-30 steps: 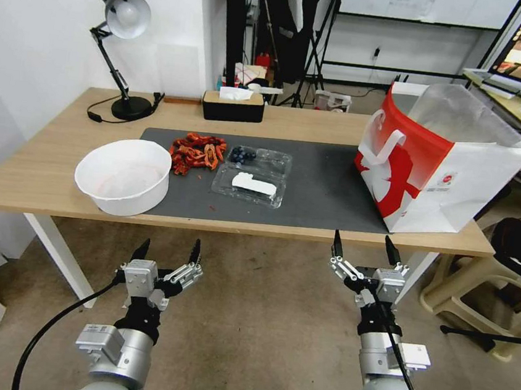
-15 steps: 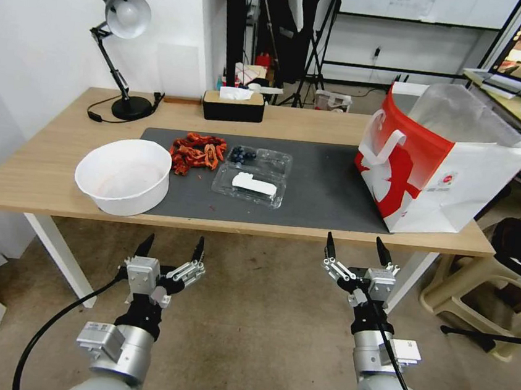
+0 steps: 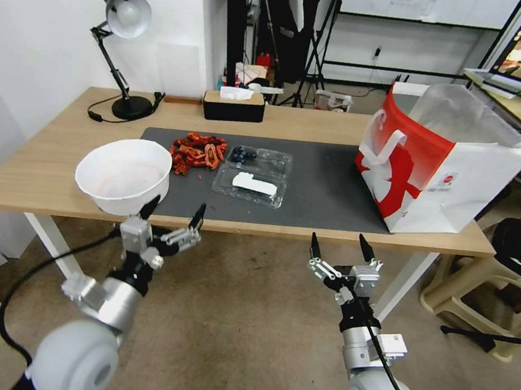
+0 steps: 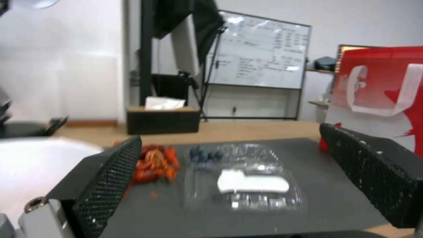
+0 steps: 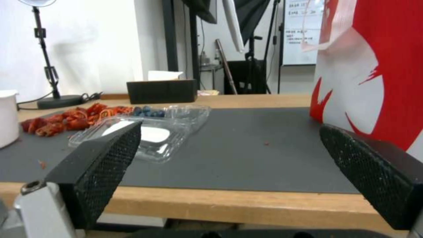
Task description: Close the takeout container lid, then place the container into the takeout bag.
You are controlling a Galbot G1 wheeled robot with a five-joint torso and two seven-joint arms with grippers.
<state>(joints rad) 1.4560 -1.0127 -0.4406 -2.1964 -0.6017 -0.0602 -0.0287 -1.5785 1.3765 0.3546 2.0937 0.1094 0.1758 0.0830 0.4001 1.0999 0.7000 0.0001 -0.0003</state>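
- Left pincer [image 3: 171, 213] hangs wide open at the counter's [image 3: 45, 178] front edge, nearer than the right pincer [image 3: 337, 246], also spread open, holding nothing.
- Takeout container [image 3: 252, 175] lies open on the mat, ahead and a bit right, long axis across.
- Blueberries in the far half, white piece nearer.
- Takeout bag [image 3: 443, 171] stands well right, mouth open.

container [image 3: 252, 178] is clear glossy plastic, sits on a matt dark mat [image 3: 323, 189] over a wood table [image 3: 39, 172]. bag [image 3: 441, 161] looks smooth, silvery inside. bowl [image 3: 123, 175] is smooth white, finger pads [image 4: 105, 185] rough textured black
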